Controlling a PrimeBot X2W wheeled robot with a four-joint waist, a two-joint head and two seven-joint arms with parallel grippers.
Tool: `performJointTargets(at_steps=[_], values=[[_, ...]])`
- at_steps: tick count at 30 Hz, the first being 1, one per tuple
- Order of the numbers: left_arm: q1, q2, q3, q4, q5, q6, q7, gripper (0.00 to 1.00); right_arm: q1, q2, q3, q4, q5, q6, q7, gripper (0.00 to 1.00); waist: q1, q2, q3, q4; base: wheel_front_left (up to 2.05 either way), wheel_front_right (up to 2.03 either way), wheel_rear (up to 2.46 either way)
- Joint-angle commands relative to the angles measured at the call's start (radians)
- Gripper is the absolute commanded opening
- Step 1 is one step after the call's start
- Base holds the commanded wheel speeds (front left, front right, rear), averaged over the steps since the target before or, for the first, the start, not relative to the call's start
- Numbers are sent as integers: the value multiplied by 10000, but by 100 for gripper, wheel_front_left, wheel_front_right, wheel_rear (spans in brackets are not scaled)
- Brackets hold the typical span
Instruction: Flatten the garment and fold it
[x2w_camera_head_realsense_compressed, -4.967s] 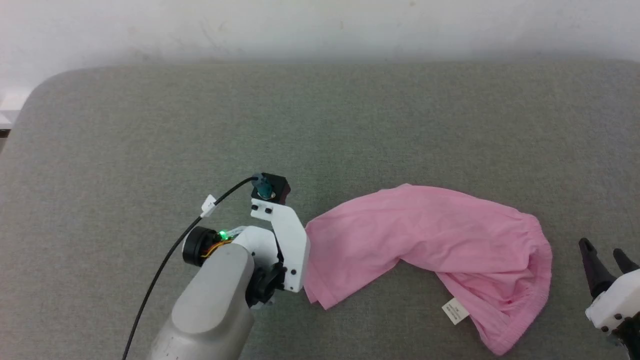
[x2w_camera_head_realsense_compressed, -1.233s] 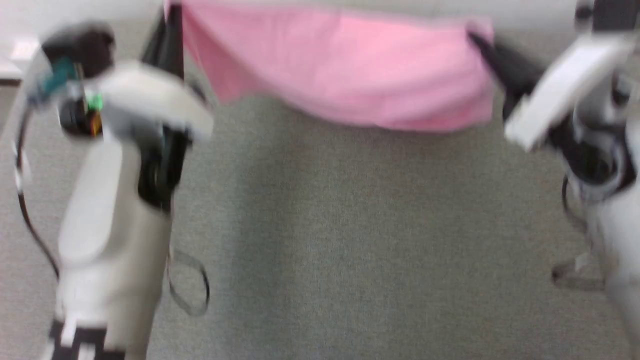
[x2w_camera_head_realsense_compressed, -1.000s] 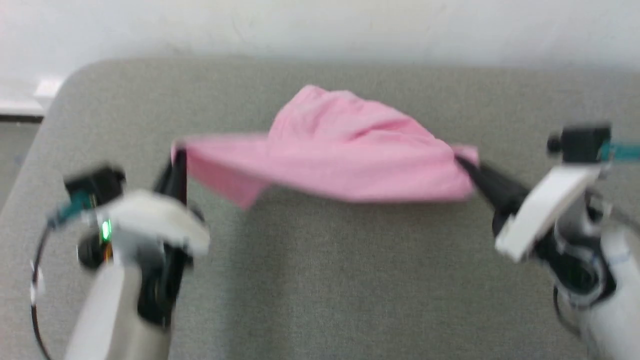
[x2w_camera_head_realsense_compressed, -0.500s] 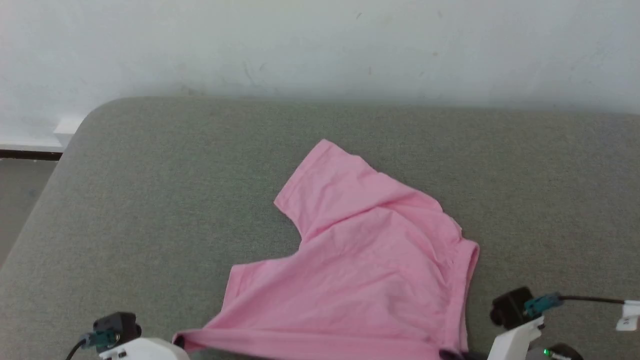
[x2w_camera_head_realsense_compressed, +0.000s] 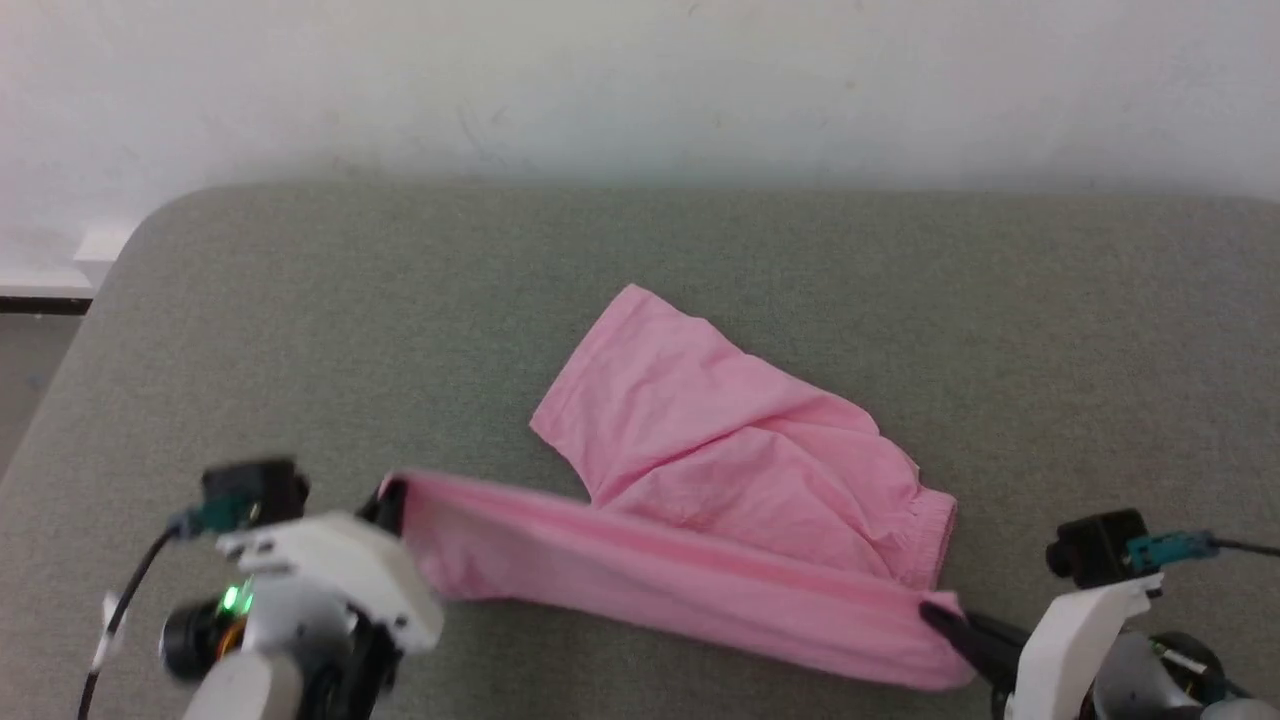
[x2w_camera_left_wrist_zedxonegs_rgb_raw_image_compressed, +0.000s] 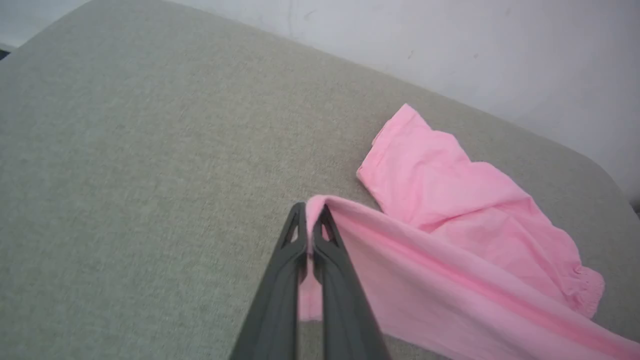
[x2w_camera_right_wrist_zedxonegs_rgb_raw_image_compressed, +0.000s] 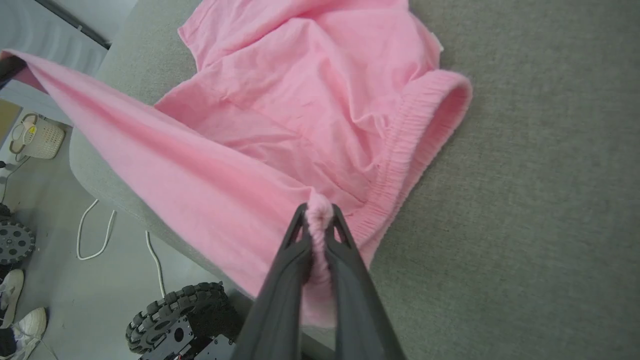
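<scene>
The light pink garment (x2w_camera_head_realsense_compressed: 720, 470) lies partly on the grey padded table (x2w_camera_head_realsense_compressed: 300, 330), its far leg flat and its near edge lifted and stretched taut between both grippers. My left gripper (x2w_camera_head_realsense_compressed: 392, 500) is shut on the garment's left corner; the left wrist view shows the cloth (x2w_camera_left_wrist_zedxonegs_rgb_raw_image_compressed: 450, 200) pinched at my left gripper (x2w_camera_left_wrist_zedxonegs_rgb_raw_image_compressed: 312, 212). My right gripper (x2w_camera_head_realsense_compressed: 935, 612) is shut on the gathered elastic edge at the right; the right wrist view shows that bunched edge (x2w_camera_right_wrist_zedxonegs_rgb_raw_image_compressed: 400, 150) clamped at my right gripper (x2w_camera_right_wrist_zedxonegs_rgb_raw_image_compressed: 319, 210).
A white wall (x2w_camera_head_realsense_compressed: 640, 80) rises behind the table's far edge. Bare grey surface extends left and right of the garment. Below the table edge, the right wrist view shows floor with a white cable (x2w_camera_right_wrist_zedxonegs_rgb_raw_image_compressed: 95, 235), a black wheel (x2w_camera_right_wrist_zedxonegs_rgb_raw_image_compressed: 175, 320) and a shoe (x2w_camera_right_wrist_zedxonegs_rgb_raw_image_compressed: 20, 325).
The garment swung high in the air between both grippers, then came down onto the table. Since half a second ago its near edge has been lifted and pulled taut, folding over the rest.
</scene>
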Motion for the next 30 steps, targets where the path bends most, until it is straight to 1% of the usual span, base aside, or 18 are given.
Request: performJointTargets(at_steps=[1,3,4,5,6,7,8,12,17,23,30], values=[[-1073,-61,-295,315,203,-309,-47,0,-229,113,-371,-88,-262,-9,-97,0,-1,0,333,-171,0,0,0],[-2009,-185,-578,845,344,-572,-91,0,-409,266,-691,-138,-474,-9,-180,0,-1,0,584,-302,0,0,0],[-2009,-185,-578,845,344,-572,-91,0,-409,266,-691,-138,-474,-9,-180,0,-1,0,584,-302,0,0,0],[-2461,-257,-722,1172,410,-705,-106,0,-505,339,-822,-156,-566,-9,-213,0,-1,0,715,-376,0,0,0],[-2903,-341,-837,1509,468,-823,-149,0,-608,395,-906,-180,-638,-9,-211,0,-1,0,871,-466,0,0,0],[-3762,-510,-1025,2292,551,-1078,-272,0,-820,463,-1034,-228,-741,-9,-223,0,-1,0,1159,-617,0,0,0],[-3762,-510,-1025,2292,551,-1078,-272,0,-820,463,-1034,-228,-741,-9,-223,0,-1,0,1159,-617,0,0,0],[-5359,-904,-1239,3855,700,-1438,-698,0,-1328,511,-1146,-356,-793,-9,-279,0,-1,0,1888,-965,0,0,0],[-7005,-1303,-1341,5540,820,-1727,-1250,0,-2023,545,-1137,-470,-651,-9,-434,0,-1,0,2749,-1407,0,0,0],[-8170,-1401,-1469,7047,964,-2003,-1623,0,-2547,484,-706,-345,-436,-9,-529,0,-1,0,3357,-1801,0,0,0],[-8851,-1695,-1790,8228,1073,-2400,-2105,0,-2593,216,-277,-43,-252,-9,-342,0,-1,0,3638,-1817,0,0,0]])
